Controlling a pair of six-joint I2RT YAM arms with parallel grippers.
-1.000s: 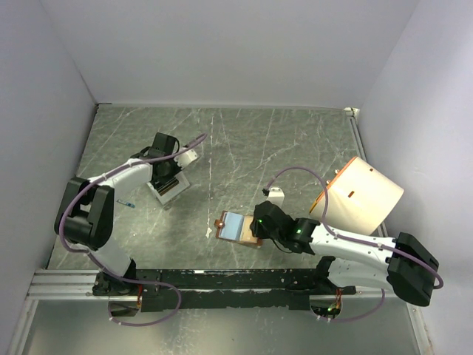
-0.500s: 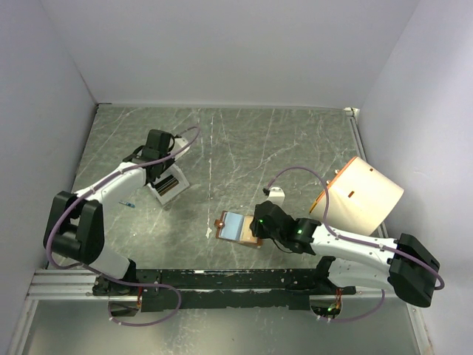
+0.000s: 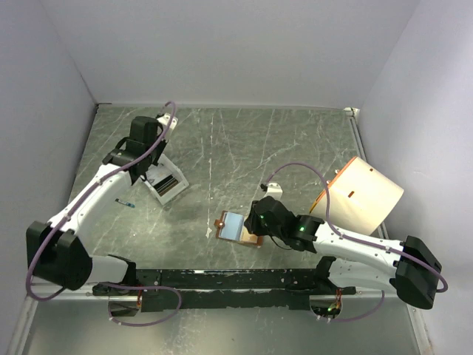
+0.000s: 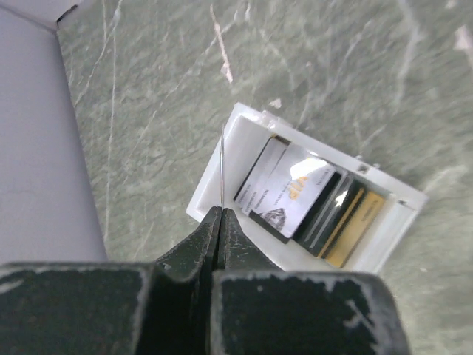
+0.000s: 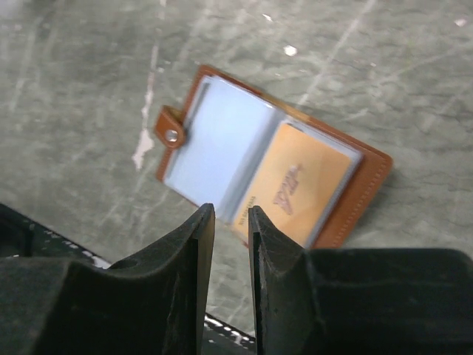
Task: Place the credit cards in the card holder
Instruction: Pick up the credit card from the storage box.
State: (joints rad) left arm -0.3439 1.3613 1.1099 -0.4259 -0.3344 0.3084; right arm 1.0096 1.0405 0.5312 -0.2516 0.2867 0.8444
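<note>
One credit card [image 4: 222, 166] sits edge-on in the clenched left gripper [image 4: 221, 214], above the white tray [image 4: 244, 126] at about 9 o'clock on the table [image 3: 222, 148]. The card's long axis runs straight out from the fingertips, toward 12 o'clock in the wrist view. More credit cards [image 4: 307, 203], gold and dark, lie overlapped in the tray.

Card holder [image 3: 238, 227]: open and flat, near centre toward 6 o'clock. Long axis roughly 9-to-3, snap tab [image 5: 171, 133] at the 9 o'clock end. A gold card [image 5: 295, 185] is in the 3 o'clock pocket.

Right gripper [image 5: 230, 211]: just over the holder, jaws slightly parted, grasping nothing.

Risks: the thin end-pinch may let the card swivel or slip in transit. The holder looks unpinned, so a push at the pocket could slide it.
</note>
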